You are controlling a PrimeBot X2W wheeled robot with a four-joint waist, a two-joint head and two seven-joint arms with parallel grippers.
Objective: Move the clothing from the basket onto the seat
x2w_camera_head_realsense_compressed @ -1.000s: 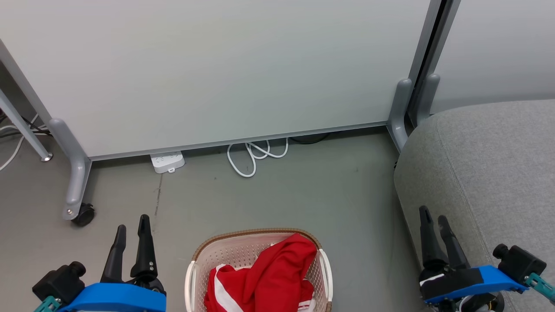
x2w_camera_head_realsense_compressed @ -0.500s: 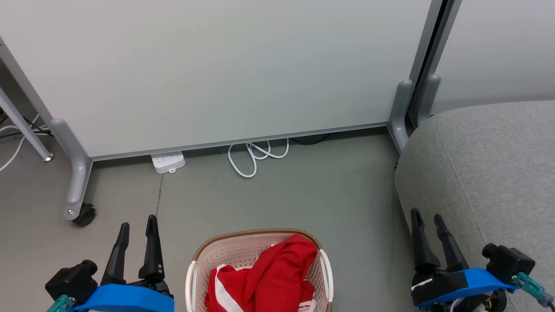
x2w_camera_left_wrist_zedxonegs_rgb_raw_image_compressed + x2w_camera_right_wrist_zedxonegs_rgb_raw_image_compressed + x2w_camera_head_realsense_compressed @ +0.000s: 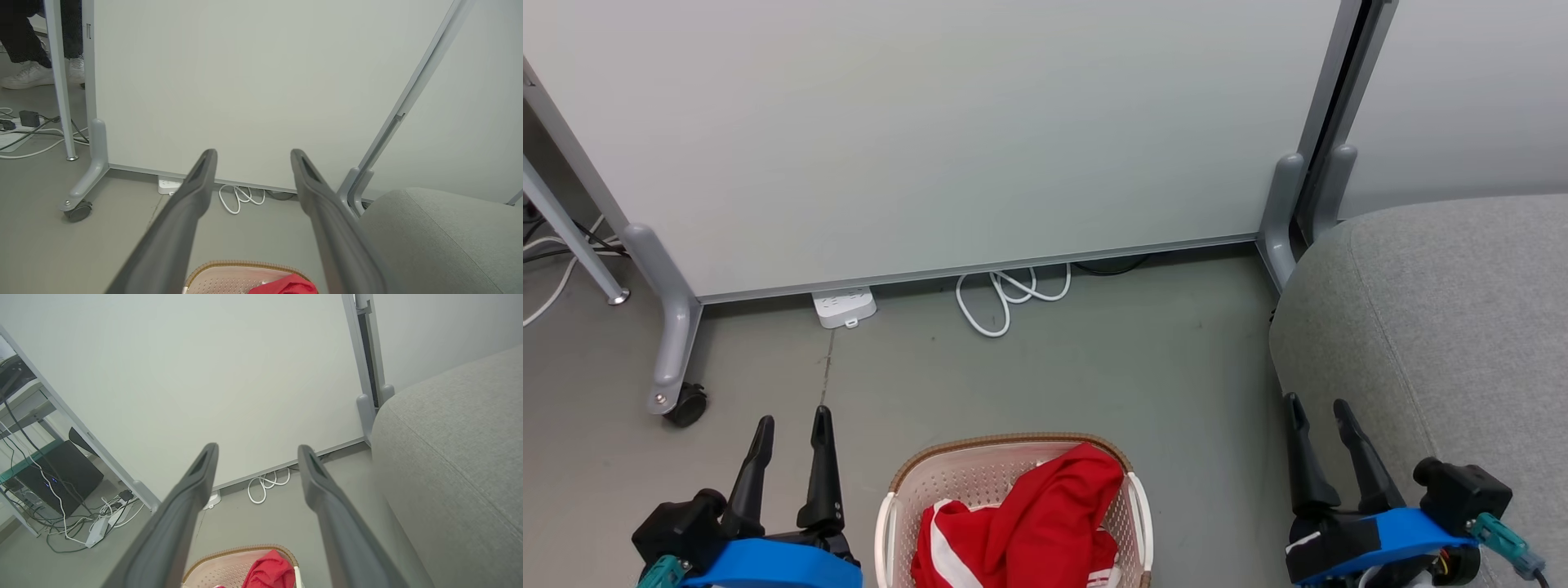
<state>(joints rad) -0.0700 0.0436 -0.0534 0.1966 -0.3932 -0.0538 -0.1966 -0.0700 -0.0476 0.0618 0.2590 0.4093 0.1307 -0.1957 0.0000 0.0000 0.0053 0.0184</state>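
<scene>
My left pincer (image 3: 793,416) stands at the lower left of the head view and my right pincer (image 3: 1315,401) at the lower right — both with fingers apart and nothing between them. The clothing (image 3: 1037,523), red with white stripes, lies heaped in the basket (image 3: 1005,442) at the bottom centre, between my two pincers. The seat (image 3: 1445,327) takes the right side of the frame, and its rounded edge is just beside my right pincer.

Across the top stands a pale partition (image 3: 931,131) on grey feet, with a caster (image 3: 689,404) at the left. Under its lower edge lie a white power strip (image 3: 844,305) and a looped white cable (image 3: 1011,298). Bare grey floor (image 3: 1094,367) lies between the basket and the partition.

In the left wrist view a person's white shoes (image 3: 28,75) show at the upper left, beyond the partition.

Compared with one second ago, both pincers have come inward toward the basket — the camera has also shifted a little.
</scene>
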